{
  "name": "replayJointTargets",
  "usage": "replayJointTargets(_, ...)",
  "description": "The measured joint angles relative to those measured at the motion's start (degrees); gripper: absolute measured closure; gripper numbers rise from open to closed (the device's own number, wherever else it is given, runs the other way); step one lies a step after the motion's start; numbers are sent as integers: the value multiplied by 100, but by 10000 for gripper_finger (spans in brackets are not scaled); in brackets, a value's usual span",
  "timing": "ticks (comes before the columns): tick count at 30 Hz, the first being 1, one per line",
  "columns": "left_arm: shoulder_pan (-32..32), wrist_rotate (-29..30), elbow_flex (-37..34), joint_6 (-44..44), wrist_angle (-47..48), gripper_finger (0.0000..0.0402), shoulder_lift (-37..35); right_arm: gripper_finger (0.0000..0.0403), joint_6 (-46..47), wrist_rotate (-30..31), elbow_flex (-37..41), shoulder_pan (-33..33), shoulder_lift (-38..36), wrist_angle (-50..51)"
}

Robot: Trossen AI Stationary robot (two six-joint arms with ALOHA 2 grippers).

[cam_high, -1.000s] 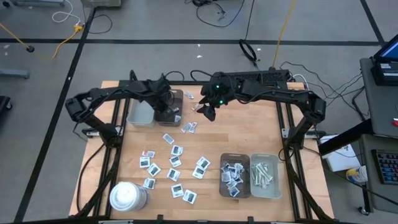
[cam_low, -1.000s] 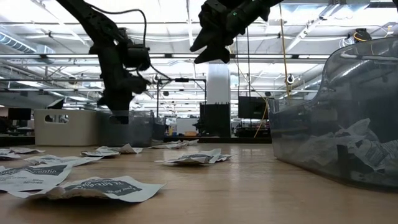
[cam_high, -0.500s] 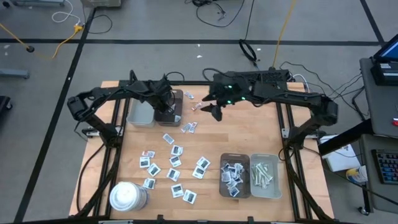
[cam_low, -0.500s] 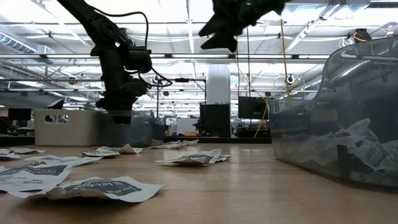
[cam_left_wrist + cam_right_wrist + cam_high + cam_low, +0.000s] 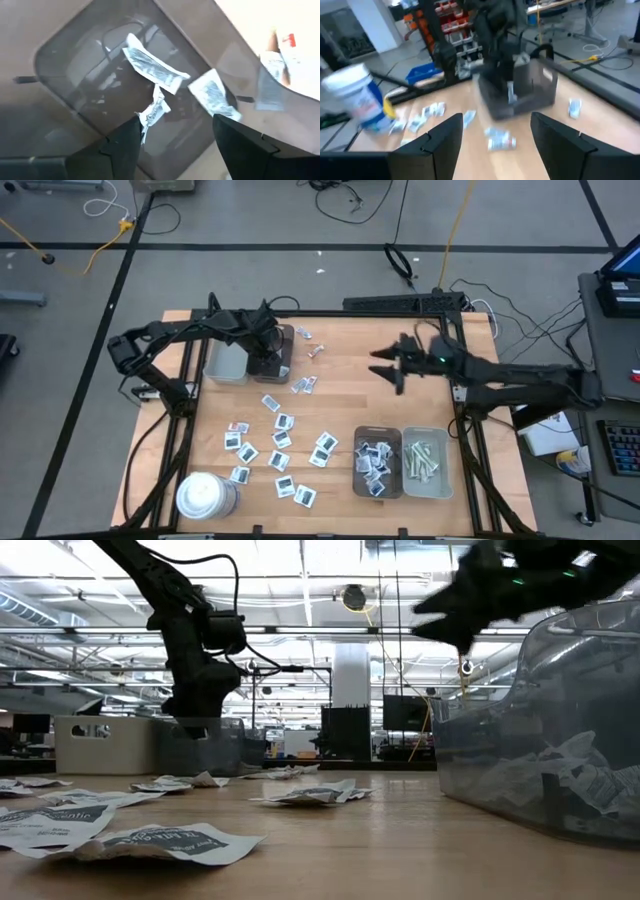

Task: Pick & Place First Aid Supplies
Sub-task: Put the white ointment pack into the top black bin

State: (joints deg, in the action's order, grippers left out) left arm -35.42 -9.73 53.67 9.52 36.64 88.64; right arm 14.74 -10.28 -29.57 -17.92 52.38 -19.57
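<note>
White round cylinder [image 5: 206,495] at table's near left corner, paired trays [image 5: 403,463] near right, grey tray [image 5: 227,364] far left

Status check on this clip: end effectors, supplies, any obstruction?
Left end effector open above brown tray, packets inside. Right end effector open, empty, mid-air. Loose packets on table. Nothing in the way.

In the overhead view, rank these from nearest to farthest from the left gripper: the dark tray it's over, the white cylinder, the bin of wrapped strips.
Left gripper, far left:
1. Dark tray, right beneath it.
2. White cylinder, near left corner.
3. Bin of wrapped strips, near right.
</note>
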Motion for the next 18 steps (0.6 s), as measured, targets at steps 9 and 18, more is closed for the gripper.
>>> replayJointTargets(9, 61, -231, 1, -37, -46, 144, -22, 172, 184, 1227, 1590, -2, -1917, 99)
replayJointTargets(18, 143, -413, 0, 53, -54, 142, -22, 175, 175, 1665, 2115, -4, -2745, 536)
